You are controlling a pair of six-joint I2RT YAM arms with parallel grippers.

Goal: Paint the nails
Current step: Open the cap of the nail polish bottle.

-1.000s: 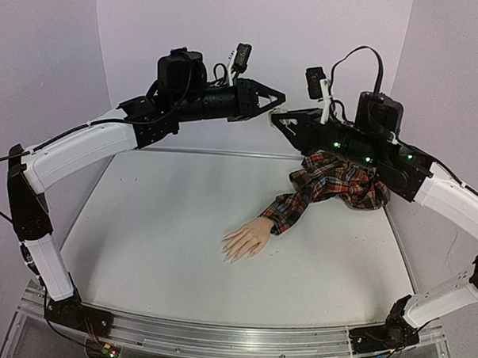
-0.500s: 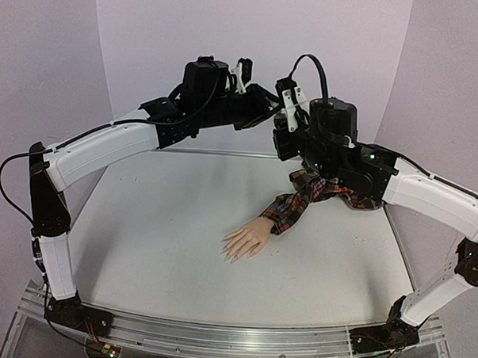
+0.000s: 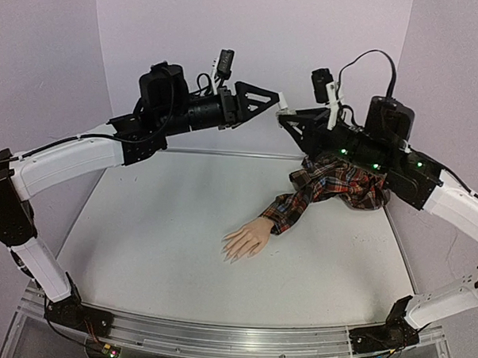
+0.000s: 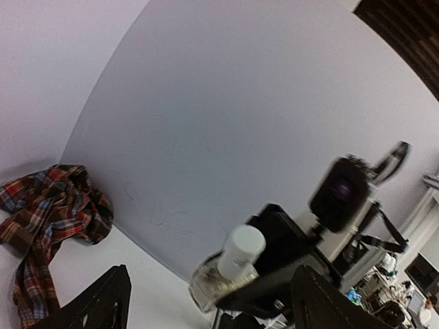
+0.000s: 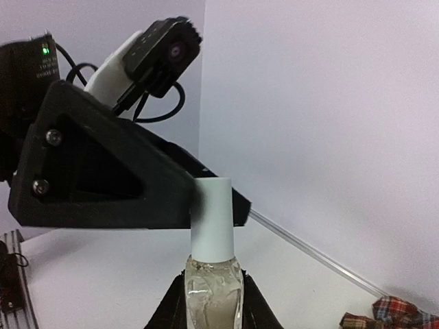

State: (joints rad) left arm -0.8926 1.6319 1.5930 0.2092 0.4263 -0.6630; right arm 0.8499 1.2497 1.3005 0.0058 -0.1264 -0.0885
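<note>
R gripper (image 5: 212,296) clamped on clear bottle (image 5: 213,274), upright in mid-air, w/ L gripper (image 4: 211,271) jaws wide apart by its white cap (image 5: 212,216), prob. for uncapping; nails (image 3: 230,255) on mannequin hand (image 3: 249,236) lie well below, on table (image 3: 150,223).

Two robot arms: one left arm (image 3: 73,152), one right arm (image 3: 460,204). Two grippers: the left gripper (image 3: 264,99) and the right gripper (image 3: 284,117). One table (image 3: 141,246). One mannequin hand (image 3: 244,241) near its middle, with one red plaid sleeve (image 3: 334,183) reaching far right. One clear bottle (image 5: 214,295), one white cap (image 5: 212,218). The nails (image 3: 229,255): too small to count
</note>
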